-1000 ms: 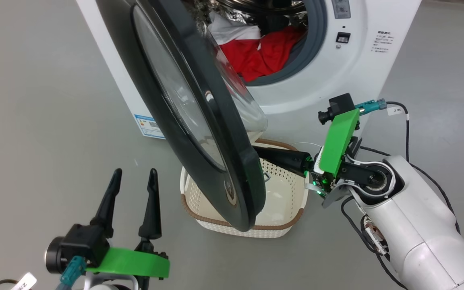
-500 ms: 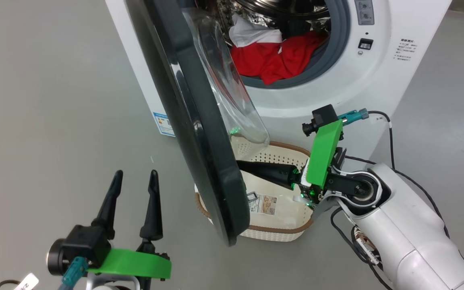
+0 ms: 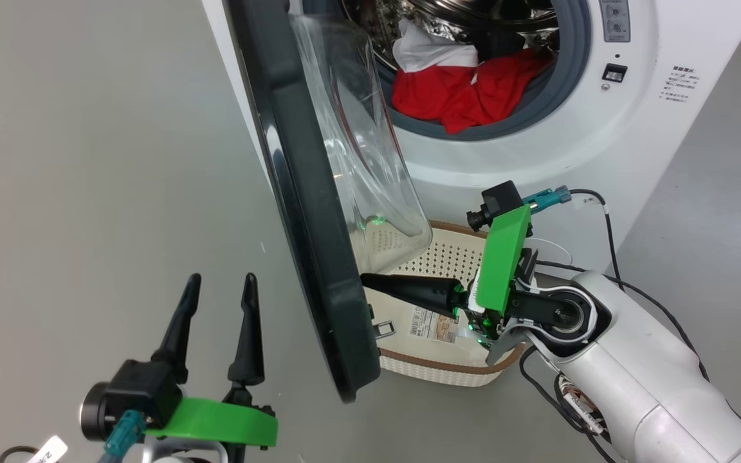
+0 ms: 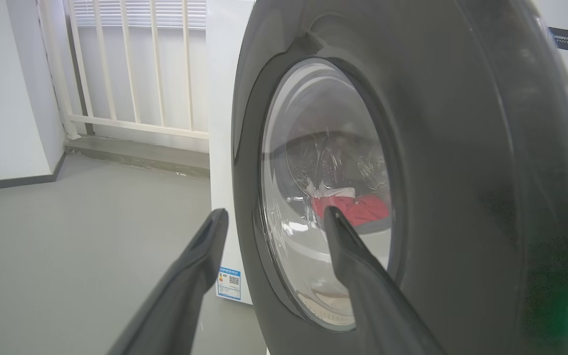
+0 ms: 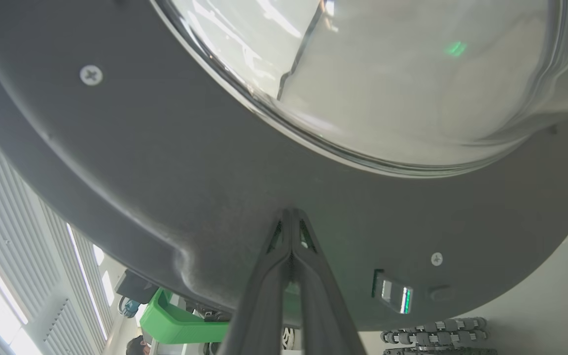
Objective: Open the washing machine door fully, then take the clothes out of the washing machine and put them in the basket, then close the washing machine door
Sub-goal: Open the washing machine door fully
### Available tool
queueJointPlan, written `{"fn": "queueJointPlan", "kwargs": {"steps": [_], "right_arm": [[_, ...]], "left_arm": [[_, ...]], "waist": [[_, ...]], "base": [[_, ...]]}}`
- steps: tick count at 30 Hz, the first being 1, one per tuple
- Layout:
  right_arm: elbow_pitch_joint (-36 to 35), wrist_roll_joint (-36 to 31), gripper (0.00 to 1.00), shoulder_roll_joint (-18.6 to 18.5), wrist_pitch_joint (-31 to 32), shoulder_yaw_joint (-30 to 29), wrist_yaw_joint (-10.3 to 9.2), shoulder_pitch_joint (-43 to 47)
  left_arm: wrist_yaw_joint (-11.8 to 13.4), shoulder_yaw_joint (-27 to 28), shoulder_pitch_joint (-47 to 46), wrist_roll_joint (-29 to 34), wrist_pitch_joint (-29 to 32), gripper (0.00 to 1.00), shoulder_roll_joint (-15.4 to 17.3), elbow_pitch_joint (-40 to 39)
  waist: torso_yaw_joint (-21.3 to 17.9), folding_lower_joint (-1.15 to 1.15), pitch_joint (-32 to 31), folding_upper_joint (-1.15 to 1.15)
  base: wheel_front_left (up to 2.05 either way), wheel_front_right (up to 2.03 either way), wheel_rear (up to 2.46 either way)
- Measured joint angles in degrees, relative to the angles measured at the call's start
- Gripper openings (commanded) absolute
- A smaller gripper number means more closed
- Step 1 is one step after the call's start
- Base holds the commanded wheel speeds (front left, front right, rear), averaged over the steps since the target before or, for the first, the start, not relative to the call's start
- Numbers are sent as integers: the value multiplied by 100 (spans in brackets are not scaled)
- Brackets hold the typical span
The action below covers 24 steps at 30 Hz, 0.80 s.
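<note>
Here the washing machine door (image 3: 306, 212) stood swung out from the washing machine (image 3: 538, 154), seen nearly edge-on from the head camera, its clear glass bowl (image 3: 357, 148) bulging toward the drum side. The right gripper (image 3: 365, 278) reached in from the right with its two dark fingers pressed together and nothing between them. In the right wrist view their tips met the inner face of the door's black rim, just beside the bowl's edge. Near that spot the door latch (image 3: 383, 329) stuck out from the rim.

The left gripper (image 3: 222, 280) hung over the grey floor (image 3: 87, 161) on the door's outer side, near it but apart from it. Its fingers were spread wide and held nothing. From the left wrist camera they framed the outer face of the door and its window.

The clothes (image 3: 460, 96), red with a white piece on top, lay inside the steel drum at the lower front of the opening, against the grey rubber ring (image 3: 538, 109). The basket (image 3: 435, 376) stood on the floor right before the machine's front, below the opening. It was partly hidden behind the door, and the right gripper reached across above it. A paper label (image 3: 431, 325) showed on its bottom. A blue sticker (image 4: 228, 283) sat low on the machine's side.
</note>
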Motion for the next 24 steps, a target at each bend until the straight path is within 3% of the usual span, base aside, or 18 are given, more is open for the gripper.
{"fn": "queueJointPlan", "kwargs": {"steps": [11, 24], "right_arm": [[-236, 666, 0, -350, -412, 803, 0, -187], [-822, 1607, 0, -1046, -1346, 2175, 0, -698]], "left_arm": [[13, -34, 1, -40, 0, 100, 1, 2], [45, -40, 1, -82, 0, 100, 4, 5]], "waist": [[146, 0, 15, 0], [171, 0, 21, 0]], "base": [[0, 0, 0], [0, 0, 0]]}}
